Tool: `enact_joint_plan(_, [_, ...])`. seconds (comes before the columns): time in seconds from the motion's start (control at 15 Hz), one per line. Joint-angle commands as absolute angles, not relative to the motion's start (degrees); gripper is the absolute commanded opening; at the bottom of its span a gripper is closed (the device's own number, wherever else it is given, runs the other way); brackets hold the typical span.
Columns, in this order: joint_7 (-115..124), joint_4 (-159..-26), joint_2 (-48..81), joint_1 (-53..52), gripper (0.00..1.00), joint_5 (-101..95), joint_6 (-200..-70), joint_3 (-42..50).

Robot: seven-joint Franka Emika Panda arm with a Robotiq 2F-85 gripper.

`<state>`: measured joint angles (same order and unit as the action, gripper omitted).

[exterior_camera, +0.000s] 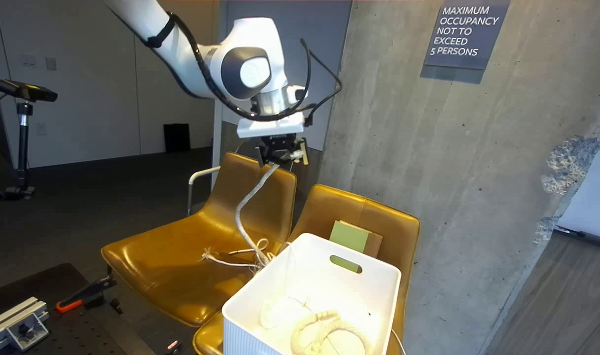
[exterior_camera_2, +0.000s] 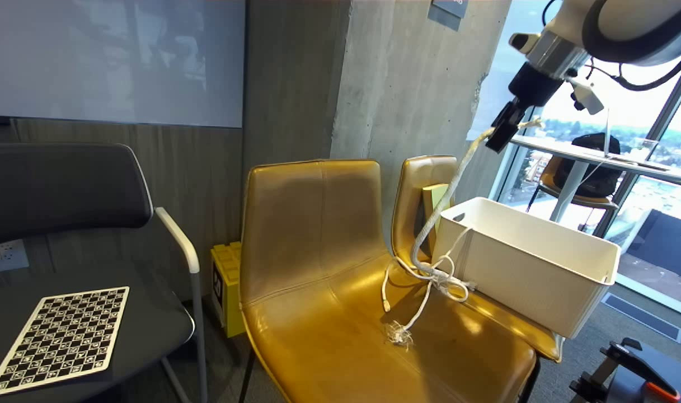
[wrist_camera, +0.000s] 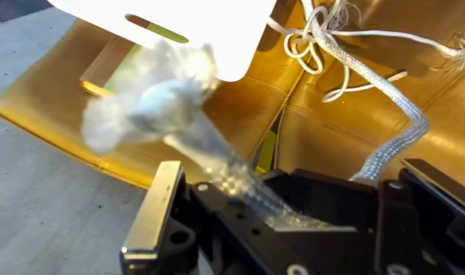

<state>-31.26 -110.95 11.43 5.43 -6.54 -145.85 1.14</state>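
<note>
A robot's claw [exterior_camera_2: 496,136] pinches a pale rope [exterior_camera_2: 428,225] near one end, jaws apparently closed but for it, seemingly so its length hangs toward seven o'clock in an exterior view, knotted beside a white bin [exterior_camera_2: 513,268].

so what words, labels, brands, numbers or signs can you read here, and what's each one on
"MAXIMUM OCCUPANCY NOT TO EXCEED 5 PERSONS": sign on the concrete wall in an exterior view.
Cropped sign in an exterior view: too small to read.
Patterned board on the dark chair: marks too small to read.
Yellow box: marking unreadable.
Small red marking in an exterior view: too small to read.
Wrist view: no readable text.
</note>
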Motion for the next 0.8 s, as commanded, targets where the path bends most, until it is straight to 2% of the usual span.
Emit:
enact_joint_plan(0.0, [-37.80, -101.22, 11.41, 10.10, 0.00, 0.90, -137.31, 1.77])
enact_joint_plan(0.73, [-46.07, -66.48, 22.05, 23.60, 0.00, 15.74, -114.85, 7.80])
